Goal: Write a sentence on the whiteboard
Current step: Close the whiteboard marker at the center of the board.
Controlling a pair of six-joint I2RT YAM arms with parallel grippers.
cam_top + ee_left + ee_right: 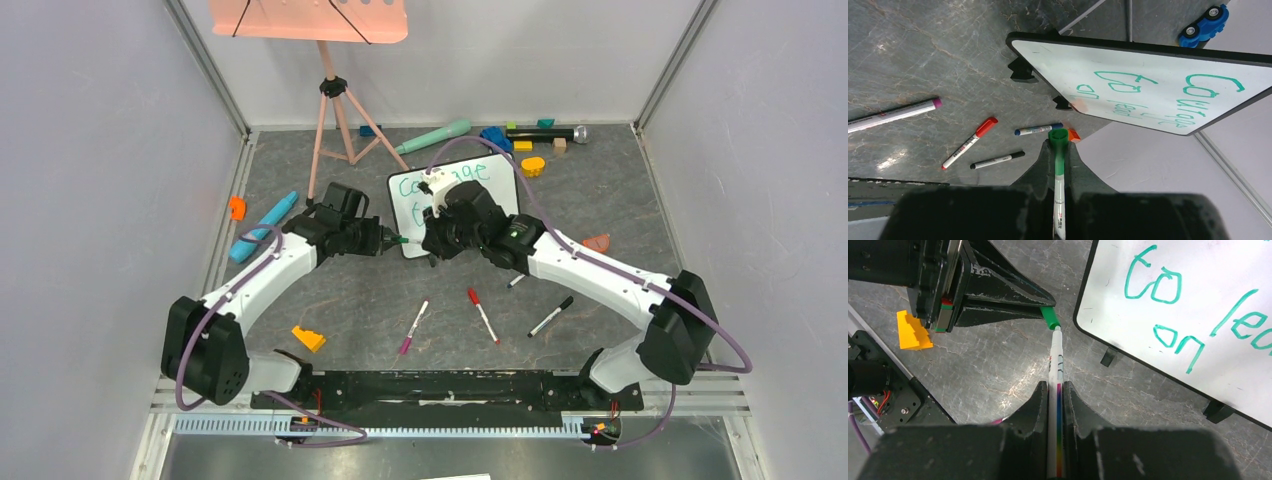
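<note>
whiteboard [1198,265], glossy white, dark-rimmed: its teal sentence [1158,97] could smear if the white marker [1056,355] clamped in the right gripper [1056,386] skids off the green cap [1049,318] pinched by the left gripper [1058,147].

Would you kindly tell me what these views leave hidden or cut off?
- Top view: the right arm covers most of the sentence on the whiteboard.
- Right wrist: the frame edge cuts off "lean"; the cap hides the marker's tip.
- Top view: the pink stand is cut by the top edge.

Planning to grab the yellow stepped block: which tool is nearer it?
Left. The left tool sits beyond and right of the yellow stepped block; the right tool is farther right.
</note>
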